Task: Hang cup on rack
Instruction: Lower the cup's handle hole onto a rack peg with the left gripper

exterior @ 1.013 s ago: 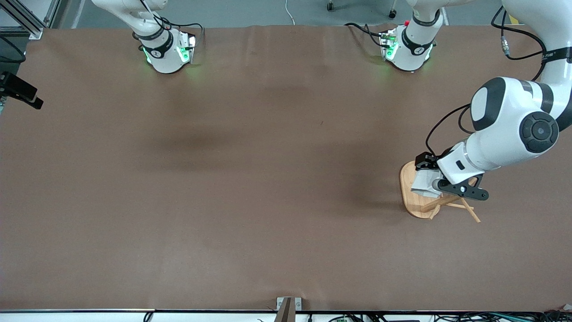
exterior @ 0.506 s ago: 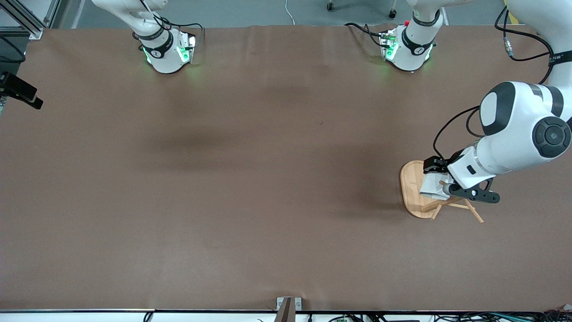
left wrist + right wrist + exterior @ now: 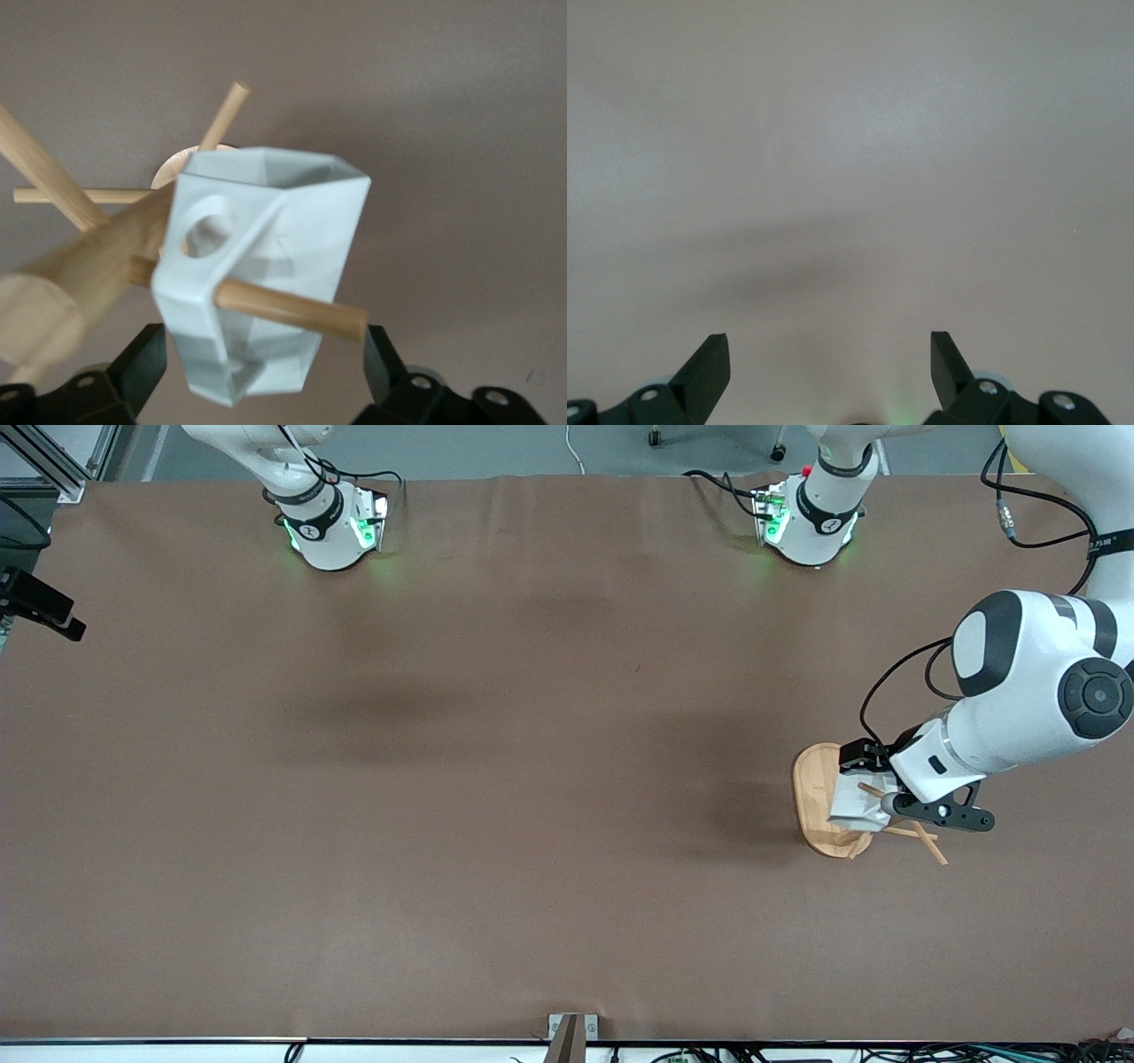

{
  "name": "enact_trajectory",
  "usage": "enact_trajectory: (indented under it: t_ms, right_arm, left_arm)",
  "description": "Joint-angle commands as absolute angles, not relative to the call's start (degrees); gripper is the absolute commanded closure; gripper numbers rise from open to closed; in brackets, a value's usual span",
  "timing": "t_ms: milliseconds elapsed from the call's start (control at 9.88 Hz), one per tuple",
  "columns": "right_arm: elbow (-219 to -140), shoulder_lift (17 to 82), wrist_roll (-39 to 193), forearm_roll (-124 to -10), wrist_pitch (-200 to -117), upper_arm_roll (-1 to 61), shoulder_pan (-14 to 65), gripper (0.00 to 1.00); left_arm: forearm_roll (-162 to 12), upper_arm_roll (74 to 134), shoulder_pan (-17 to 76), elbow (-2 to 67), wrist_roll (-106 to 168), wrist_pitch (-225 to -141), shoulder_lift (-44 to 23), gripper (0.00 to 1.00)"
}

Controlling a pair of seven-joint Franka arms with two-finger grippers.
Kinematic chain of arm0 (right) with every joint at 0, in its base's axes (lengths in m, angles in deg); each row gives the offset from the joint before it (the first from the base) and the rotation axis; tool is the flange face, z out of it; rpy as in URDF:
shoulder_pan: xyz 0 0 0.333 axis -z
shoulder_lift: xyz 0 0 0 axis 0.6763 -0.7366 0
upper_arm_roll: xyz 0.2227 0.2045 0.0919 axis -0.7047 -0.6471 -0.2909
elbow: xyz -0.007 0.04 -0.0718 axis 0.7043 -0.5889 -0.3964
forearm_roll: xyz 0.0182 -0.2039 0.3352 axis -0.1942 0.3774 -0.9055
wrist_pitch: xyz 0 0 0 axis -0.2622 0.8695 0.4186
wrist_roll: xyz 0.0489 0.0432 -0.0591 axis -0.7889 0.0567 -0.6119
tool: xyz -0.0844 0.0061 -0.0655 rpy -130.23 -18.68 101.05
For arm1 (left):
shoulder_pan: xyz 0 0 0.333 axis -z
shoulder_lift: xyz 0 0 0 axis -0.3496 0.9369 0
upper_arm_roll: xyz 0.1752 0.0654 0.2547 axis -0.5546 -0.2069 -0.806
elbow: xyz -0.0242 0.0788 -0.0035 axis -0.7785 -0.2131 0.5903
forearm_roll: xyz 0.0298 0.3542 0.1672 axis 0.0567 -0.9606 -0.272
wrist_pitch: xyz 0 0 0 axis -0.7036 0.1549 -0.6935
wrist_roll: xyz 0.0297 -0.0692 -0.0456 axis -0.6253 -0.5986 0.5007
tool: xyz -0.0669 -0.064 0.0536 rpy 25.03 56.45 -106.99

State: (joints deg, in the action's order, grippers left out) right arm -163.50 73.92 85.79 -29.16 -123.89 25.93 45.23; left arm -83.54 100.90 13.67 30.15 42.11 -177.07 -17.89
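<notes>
L gripper point(image 3: 263, 376) released, cup point(image 3: 266, 274) on rack point(image 3: 819, 797) peg; R gripper point(image 3: 830, 367) open, waiting.

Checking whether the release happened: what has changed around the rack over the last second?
The left gripper opened and let go of the cup, which now hangs on a peg of the rack, the peg through its handle hole. The left arm also shifted slightly toward its own end of the table. The rack stayed put; the right gripper still waits open.

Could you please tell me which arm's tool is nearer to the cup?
The left one. The left tool is open on either side of the cup, which hangs on a rack peg. The right tool waits open over bare table.
</notes>
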Motion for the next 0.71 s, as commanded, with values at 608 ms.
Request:
enact_trajectory:
  t_ms: [608]
  right_arm:
    - [-163.3,73.6,85.2,-29.0,-123.3,25.8,45.8,0.0]
  left_arm:
    - [-82.9,98.6,18.1,28.5,36.1,-171.5,-26.4,0.0]
